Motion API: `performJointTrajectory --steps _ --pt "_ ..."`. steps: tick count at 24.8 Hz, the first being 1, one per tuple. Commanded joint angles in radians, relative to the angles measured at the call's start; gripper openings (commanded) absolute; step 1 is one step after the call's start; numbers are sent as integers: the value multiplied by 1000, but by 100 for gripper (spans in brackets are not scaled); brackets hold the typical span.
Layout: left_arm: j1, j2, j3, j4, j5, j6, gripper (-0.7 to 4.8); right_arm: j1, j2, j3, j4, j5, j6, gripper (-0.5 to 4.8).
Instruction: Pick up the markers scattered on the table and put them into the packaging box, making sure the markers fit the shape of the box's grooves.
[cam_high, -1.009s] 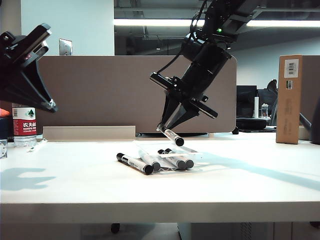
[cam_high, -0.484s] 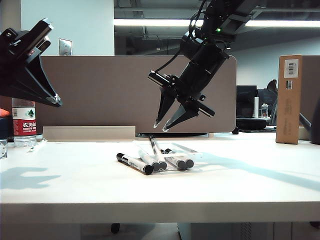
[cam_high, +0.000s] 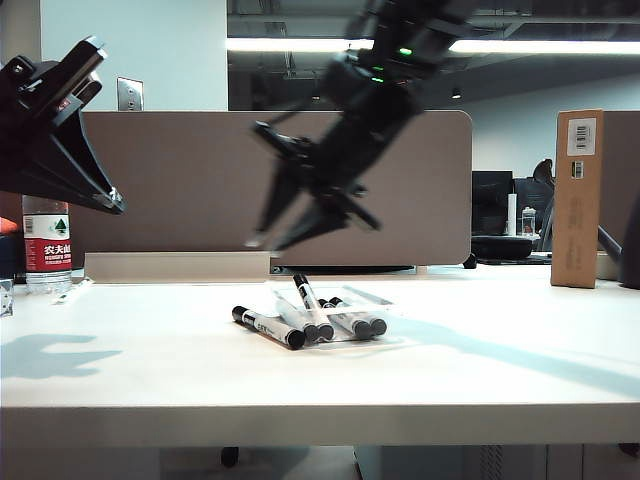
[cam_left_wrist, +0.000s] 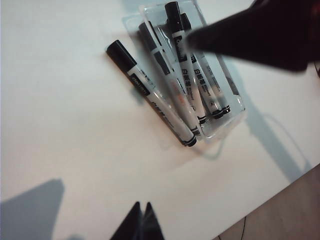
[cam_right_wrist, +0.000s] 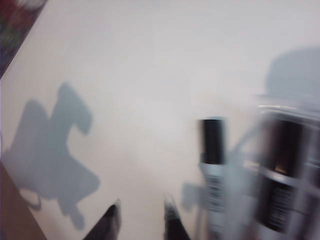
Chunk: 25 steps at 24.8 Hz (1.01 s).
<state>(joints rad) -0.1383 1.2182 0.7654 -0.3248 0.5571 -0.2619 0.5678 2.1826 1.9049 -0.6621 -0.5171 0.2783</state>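
1. Fingers of the right gripper (cam_high: 268, 240) stand parted and empty, raised above the white table (cam_high: 480, 370); the left gripper (cam_left_wrist: 141, 220) looks closed, empty.
2. White-barrelled black-capped markers (cam_left_wrist: 192, 82) lie in the clear plastic packaging box (cam_left_wrist: 231, 116); 1 loose marker (cam_left_wrist: 150, 93) lies just beside.
3. Light, stiff, likely slippery: pinch mid-barrel.

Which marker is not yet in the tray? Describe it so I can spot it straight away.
Find the clear packaging box mid-table, below the open right gripper; the left gripper hangs far off to the side. The stray marker lies on the bare table beside the box's outer wall. Unlike the other markers, it is outside the plastic rim.
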Motion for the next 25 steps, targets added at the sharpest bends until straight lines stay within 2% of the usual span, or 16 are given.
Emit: performJointTrajectory --steps 1,2,7,13,16,25 --pt "1 -3 5 12 4 5 4 58 -5 7 38 215 -80 117" --pt "1 -3 5 10 4 5 3 67 -5 7 51 313 -80 117" --pt "1 -3 5 -34 2 67 3 62 -5 7 56 260 -81 116" --pt "1 -3 5 -53 -4 72 3 84 14 6 27 225 -128 123" --pt "1 -3 5 -44 -4 72 3 87 34 6 13 227 -133 178" --pt "1 -3 5 -69 -3 72 4 90 72 6 -20 303 -149 181"
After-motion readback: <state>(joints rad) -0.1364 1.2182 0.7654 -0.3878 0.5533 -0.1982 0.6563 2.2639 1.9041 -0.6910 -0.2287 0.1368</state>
